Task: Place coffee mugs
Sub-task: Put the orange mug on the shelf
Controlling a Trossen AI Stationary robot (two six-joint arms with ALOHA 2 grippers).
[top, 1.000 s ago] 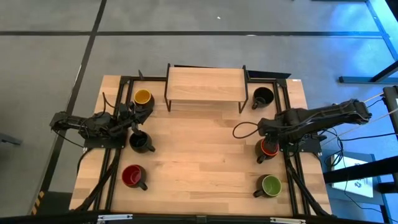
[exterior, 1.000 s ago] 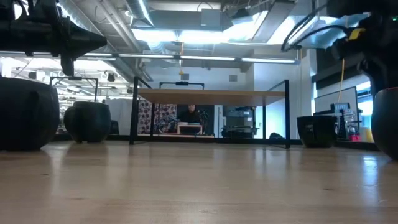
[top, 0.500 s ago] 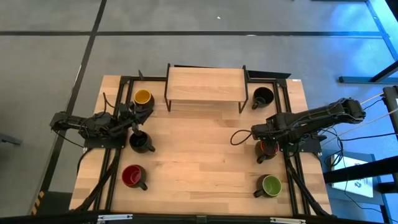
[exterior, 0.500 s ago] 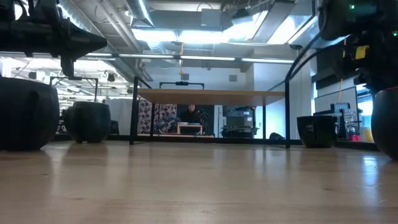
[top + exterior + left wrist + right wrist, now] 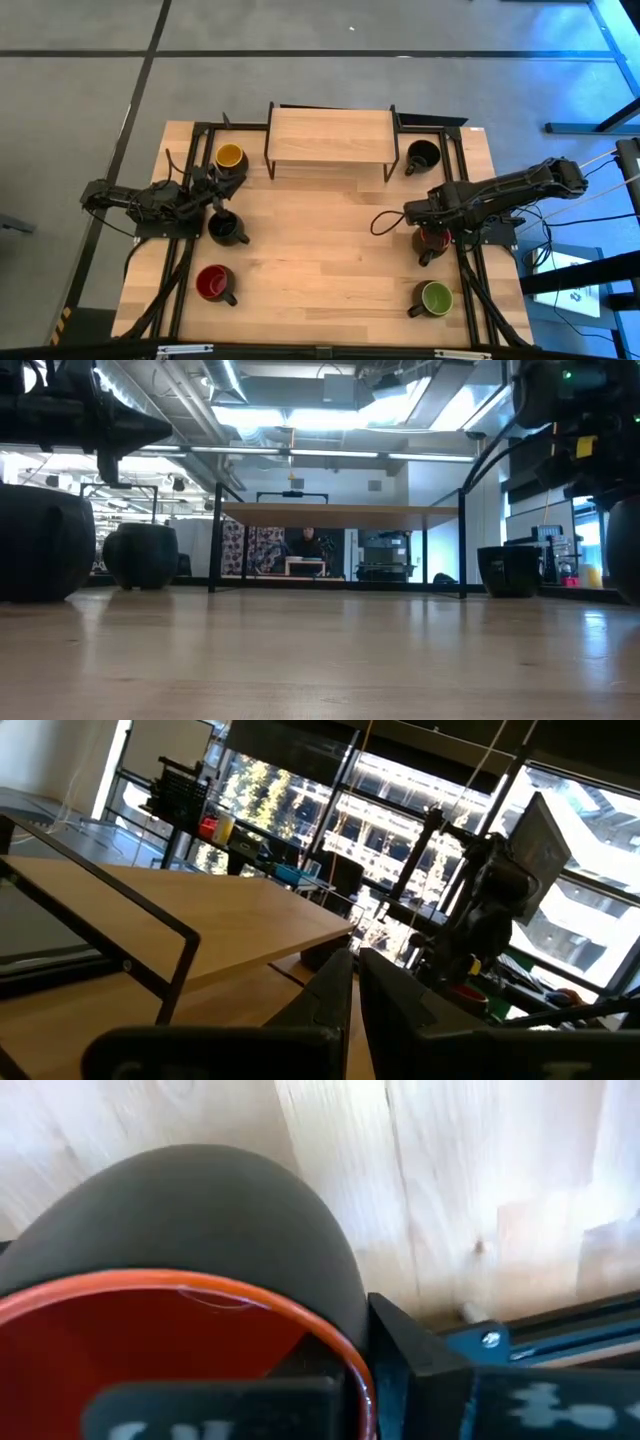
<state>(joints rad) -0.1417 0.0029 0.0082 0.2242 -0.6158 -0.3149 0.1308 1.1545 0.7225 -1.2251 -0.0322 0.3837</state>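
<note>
Six black coffee mugs stand on their bases on the wooden table. On the left are a yellow-lined one (image 5: 230,156), a black-lined one (image 5: 225,228) and a red-lined one (image 5: 213,283). On the right are a black-lined one (image 5: 423,155), a red-lined one (image 5: 433,242) and a green-lined one (image 5: 435,298). My right gripper (image 5: 430,230) is over the right red-lined mug (image 5: 190,1330), shut on it. My left gripper (image 5: 218,190) hovers shut between the yellow-lined and the black-lined mug, holding nothing. My right gripper comes from above, pointing down, onto the red-lined mug's rim (image 5: 345,1352). One finger (image 5: 405,1365) lies against the outside of the black wall; the other does not show plainly. The mug stands upright, its handle (image 5: 425,258) toward the table's near edge.
A low wooden shelf on black legs (image 5: 330,135) stands at the middle of the table's far edge. Black frame rails (image 5: 180,290) run along both sides. The middle of the table top (image 5: 330,250) is bare wood.
My right gripper has moved a little toward the table's left edge and come down over the right red-lined mug, then shut on its rim. The left arm has kept still.
</note>
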